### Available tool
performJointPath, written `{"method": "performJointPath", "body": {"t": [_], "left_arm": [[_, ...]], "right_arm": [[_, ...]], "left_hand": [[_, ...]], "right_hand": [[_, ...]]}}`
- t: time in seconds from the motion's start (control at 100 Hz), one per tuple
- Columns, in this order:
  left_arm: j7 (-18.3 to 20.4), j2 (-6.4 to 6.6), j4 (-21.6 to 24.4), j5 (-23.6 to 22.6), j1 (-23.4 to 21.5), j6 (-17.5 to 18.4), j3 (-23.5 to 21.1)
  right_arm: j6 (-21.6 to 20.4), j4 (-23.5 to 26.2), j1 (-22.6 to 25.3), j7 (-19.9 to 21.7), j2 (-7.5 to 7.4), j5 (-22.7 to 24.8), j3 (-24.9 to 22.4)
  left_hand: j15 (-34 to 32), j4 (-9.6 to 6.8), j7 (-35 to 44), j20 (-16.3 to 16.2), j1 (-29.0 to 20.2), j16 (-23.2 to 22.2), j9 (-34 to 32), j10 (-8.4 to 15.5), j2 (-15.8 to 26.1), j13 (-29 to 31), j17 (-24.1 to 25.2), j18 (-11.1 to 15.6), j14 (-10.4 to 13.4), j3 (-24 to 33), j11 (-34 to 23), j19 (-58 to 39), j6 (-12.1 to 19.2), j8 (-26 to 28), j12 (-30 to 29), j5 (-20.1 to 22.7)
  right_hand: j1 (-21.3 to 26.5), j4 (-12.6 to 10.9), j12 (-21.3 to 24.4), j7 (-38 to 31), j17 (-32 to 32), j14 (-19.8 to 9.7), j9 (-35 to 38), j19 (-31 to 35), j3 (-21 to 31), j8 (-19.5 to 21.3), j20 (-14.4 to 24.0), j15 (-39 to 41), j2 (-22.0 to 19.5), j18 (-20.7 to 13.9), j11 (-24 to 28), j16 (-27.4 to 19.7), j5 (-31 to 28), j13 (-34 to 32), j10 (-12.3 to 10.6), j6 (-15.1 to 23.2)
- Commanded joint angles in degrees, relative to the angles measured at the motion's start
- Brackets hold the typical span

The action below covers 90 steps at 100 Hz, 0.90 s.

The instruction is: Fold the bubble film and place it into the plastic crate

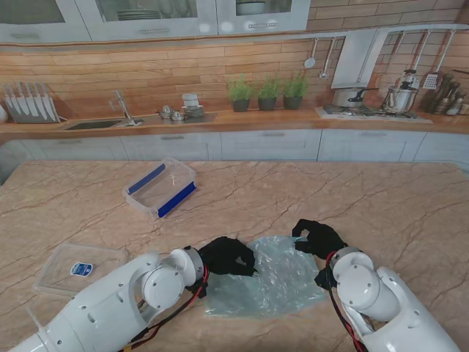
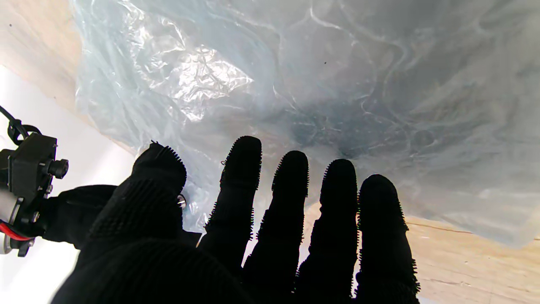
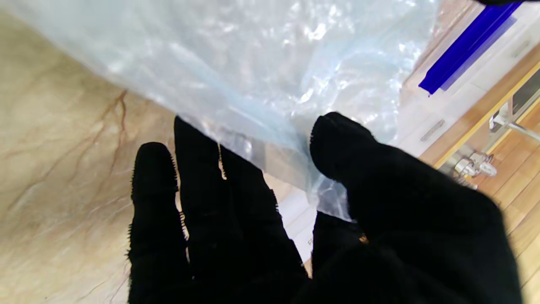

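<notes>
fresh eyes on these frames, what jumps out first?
The crumpled bluish bubble film lying on the marble table near me, with a black-gloved hand at each side: the left hand at its left edge, the right hand at its far right corner. In the right wrist view the thumb and fingers pinch the film's edge. Farther left sits the clear plastic crate with blue sides, its lid lying apart, nearer me.
</notes>
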<state>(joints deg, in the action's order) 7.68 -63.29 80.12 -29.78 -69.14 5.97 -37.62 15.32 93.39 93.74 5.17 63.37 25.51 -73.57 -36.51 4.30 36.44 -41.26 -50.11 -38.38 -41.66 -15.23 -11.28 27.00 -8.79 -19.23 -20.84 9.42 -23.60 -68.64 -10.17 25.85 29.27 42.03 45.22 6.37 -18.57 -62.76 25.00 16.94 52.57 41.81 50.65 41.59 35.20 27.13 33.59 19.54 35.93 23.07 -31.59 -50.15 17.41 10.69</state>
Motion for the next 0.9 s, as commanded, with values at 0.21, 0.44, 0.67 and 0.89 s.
{"method": "performJointPath", "body": {"t": [0.21, 0.44, 0.67, 0.89], "left_arm": [[-1.0, -1.08, 0.5, 3.5, -2.3, -1.1, -2.1], [-5.3, -2.74, 1.3, 8.2, -5.0, -0.9, -5.2], [-8.3, -4.59, 1.9, 14.8, -6.7, -2.2, -6.7], [-5.6, -5.48, 0.4, 21.6, -5.2, -5.9, -5.2]], "right_arm": [[0.5, 0.8, -0.2, -0.6, 0.83, -3.8, -1.7], [0.6, 0.2, -1.8, 0.1, 0.81, -4.6, -1.7], [0.6, -0.8, -3.4, 0.3, 0.73, -3.9, -0.8], [0.6, -1.1, -4.4, 0.9, 0.67, -4.3, -0.2]], "left_hand": [[-1.8, -1.45, -1.8, -1.0, -1.2, -1.4, -0.8, -1.0, 1.8, 1.6, -0.4, -0.9, -1.7, -1.0, -0.9, -3.0, 2.2, 0.7, 0.3, -3.0], [-2.2, -1.97, -4.4, -0.4, -0.2, -1.3, -0.6, -1.0, 2.6, 2.0, -0.7, -1.5, -1.9, -0.5, -0.9, -3.1, 1.7, -0.4, 0.1, -5.0], [-1.0, -2.62, -8.7, 1.2, 1.5, 0.0, 0.3, -2.3, 3.1, 1.3, -0.2, -2.4, -2.7, 2.0, 0.5, -2.5, -2.3, -3.4, -1.3, -4.2], [0.9, -2.6, -11.9, 3.1, 1.8, 2.1, 3.3, -4.0, 3.9, 0.0, 0.6, -2.4, -2.7, 2.2, 5.1, -0.8, -4.4, -6.4, -7.2, -3.6]], "right_hand": [[3.1, 2.8, -0.9, -1.8, 4.8, -2.5, 6.5, 18.0, 5.4, -2.3, -3.7, 13.2, 1.3, 0.2, 8.9, 5.2, 0.6, -12.7, -1.6, 0.3], [3.1, 2.6, -1.4, -1.5, 5.2, -3.7, 6.1, 23.6, 6.0, -2.3, -4.5, 26.1, 1.6, -1.4, 11.8, 10.7, 0.0, -15.1, -0.9, 0.5], [3.3, 2.7, -1.5, -1.6, 5.8, -3.4, 5.9, 24.4, 6.3, -2.7, -4.8, 29.5, 2.0, -1.1, 12.9, 12.2, -0.5, -14.7, -0.2, 0.1], [3.3, 2.7, -1.5, -1.6, 5.8, -3.2, 6.0, 24.8, 6.4, -2.8, -5.0, 30.5, 2.2, -1.2, 13.4, 12.6, -0.7, -14.6, 0.1, 0.0]]}}
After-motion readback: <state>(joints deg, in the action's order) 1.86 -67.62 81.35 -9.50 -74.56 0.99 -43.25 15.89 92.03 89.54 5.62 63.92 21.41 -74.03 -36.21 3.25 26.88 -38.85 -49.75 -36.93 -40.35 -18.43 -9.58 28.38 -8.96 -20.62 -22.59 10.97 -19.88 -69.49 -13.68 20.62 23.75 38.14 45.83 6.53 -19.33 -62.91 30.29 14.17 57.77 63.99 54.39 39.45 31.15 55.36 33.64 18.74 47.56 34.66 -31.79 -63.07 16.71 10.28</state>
